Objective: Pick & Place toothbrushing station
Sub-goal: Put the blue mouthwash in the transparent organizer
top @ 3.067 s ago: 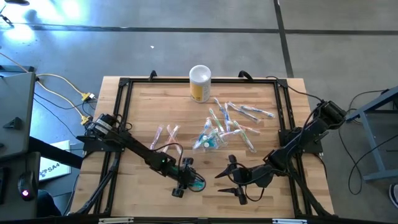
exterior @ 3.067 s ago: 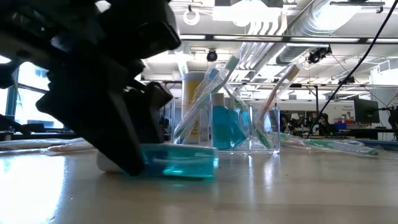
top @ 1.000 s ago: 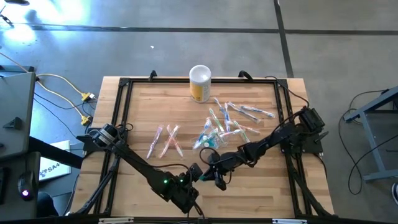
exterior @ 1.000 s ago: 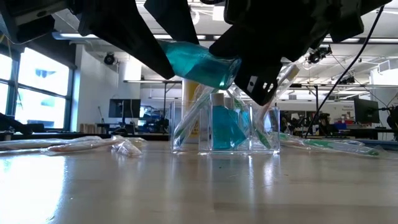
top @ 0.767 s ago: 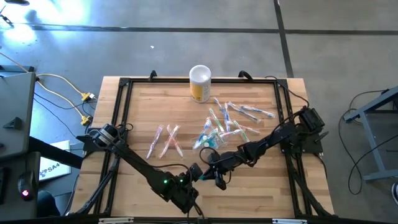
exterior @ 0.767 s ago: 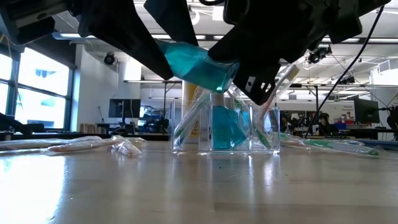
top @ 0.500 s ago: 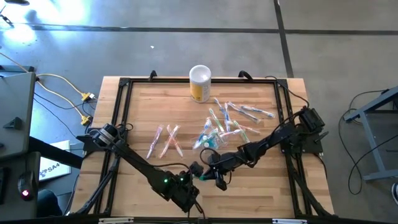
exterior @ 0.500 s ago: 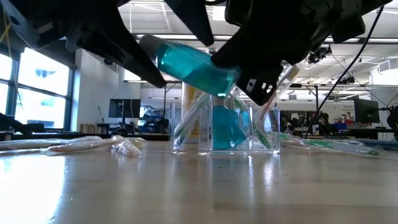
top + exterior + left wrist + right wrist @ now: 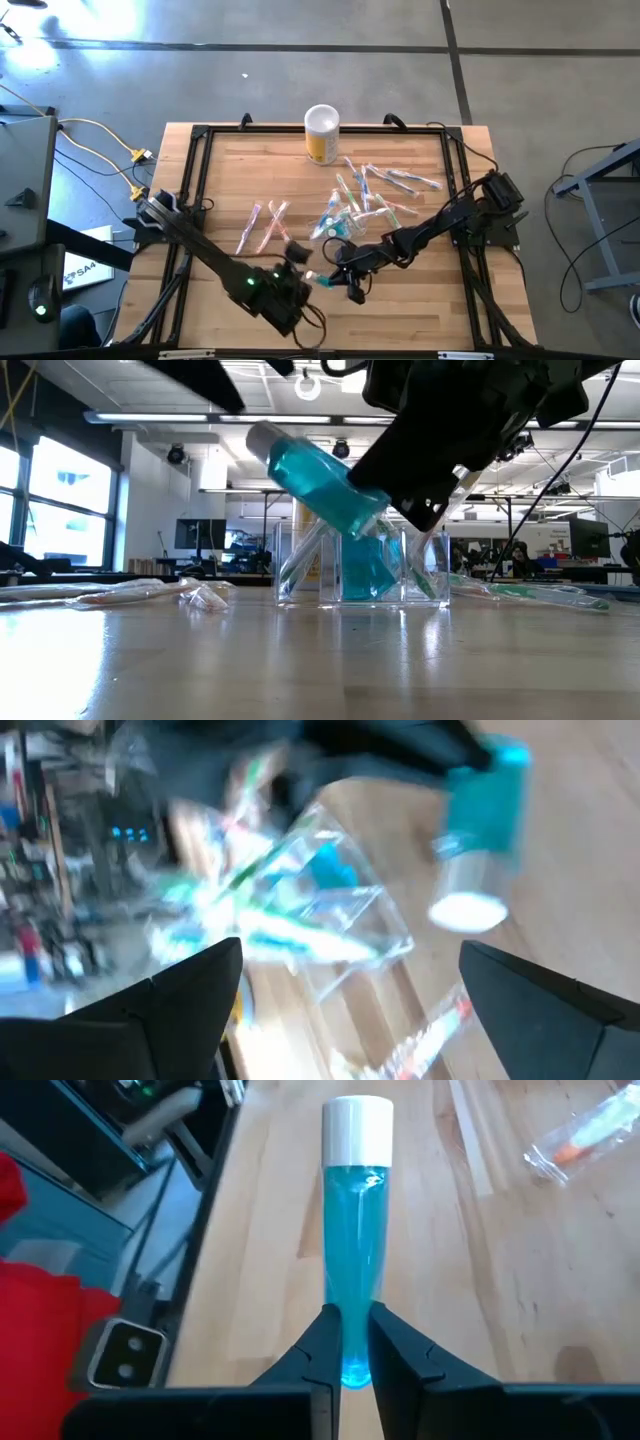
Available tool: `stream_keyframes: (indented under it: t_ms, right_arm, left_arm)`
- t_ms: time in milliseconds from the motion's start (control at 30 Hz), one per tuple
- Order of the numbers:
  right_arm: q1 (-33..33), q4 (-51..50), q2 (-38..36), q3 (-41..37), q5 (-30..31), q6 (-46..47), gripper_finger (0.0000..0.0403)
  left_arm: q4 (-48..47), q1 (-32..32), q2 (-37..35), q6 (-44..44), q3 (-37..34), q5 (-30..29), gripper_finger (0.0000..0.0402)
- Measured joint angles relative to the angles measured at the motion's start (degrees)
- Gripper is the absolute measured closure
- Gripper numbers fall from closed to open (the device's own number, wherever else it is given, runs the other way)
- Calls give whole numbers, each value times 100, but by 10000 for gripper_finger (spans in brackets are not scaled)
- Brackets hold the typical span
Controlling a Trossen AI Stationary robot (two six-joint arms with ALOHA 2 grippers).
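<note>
Handover done: left hand (image 9: 292, 253) has released and backed off, leaving the toothpaste tube (image 9: 354, 1258) clenched by right hand (image 9: 346, 1342) alone above the bench (image 9: 230, 180).

Glossy translucent tube (image 9: 351, 1275), wooden table (image 9: 520, 1280)

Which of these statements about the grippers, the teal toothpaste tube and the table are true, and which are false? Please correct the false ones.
1. The right gripper is shut on the crimped end of the teal toothpaste tube with a white cap. True.
2. The tube lies flat on the wooden table. False: it is held above the table, tilted, as the low view shows.
3. The left gripper also clamps the tube. False: its fingers stand wide open, apart from the tube.
4. A yellow cylindrical container with a white lid stands at the table's far edge. True.
5. Packaged toothbrushes lie on the table. True.
</note>
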Motion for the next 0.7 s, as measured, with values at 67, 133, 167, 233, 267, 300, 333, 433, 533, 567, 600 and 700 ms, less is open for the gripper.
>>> stream_keyframes:
  t_ms: [67, 133, 167, 233, 267, 300, 333, 433, 533, 567, 600, 700]
  right_arm:
    - [3, -104, -96, -19, 11, -74, 375]
    - [25, -74, -242, -10, 52, -173, 375]
    - [50, -110, -335, -8, 116, -222, 375]
    - [84, -155, -462, -7, 270, -346, 375]
    - [114, -239, -534, -4, 365, -407, 375]
    - [161, -385, -653, -15, 503, -497, 375]
    - [205, -425, -763, -22, 677, -594, 375]
    - [347, -428, -1027, 7, 1236, -894, 375]
    - [495, -425, -1229, -4, 1738, -1209, 375]
    - [523, -408, -1273, 2, 1906, -1285, 375]
    - [570, -454, -1320, 1, 2087, -1383, 375]
    - [625, -365, -1391, -5, 2393, -1589, 375]
  left_arm:
    - [-250, 0, -302, -476, -63, -2, 38]
    - [-467, 0, -594, -931, -150, 1, 38]
    - [-510, 0, -752, -1179, -202, 0, 38]
    - [-560, 0, -1123, -1589, -385, -20, 38]
    - [-512, 0, -1325, -1779, -522, -41, 38]
    - [-395, 0, -1521, -1945, -697, -59, 37]
    - [-193, 0, -1725, -2095, -926, -64, 37]
    - [973, 0, -2324, -2196, -1863, 38, 37]
    - [3059, 2, -2883, -1727, -3067, 492, 37]
    - [3959, 6, -3010, -1475, -3492, 711, 37]
    - [4912, 39, -3096, -1210, -3909, 969, 37]
    - [7718, 175, -3145, -475, -5006, 1804, 37]
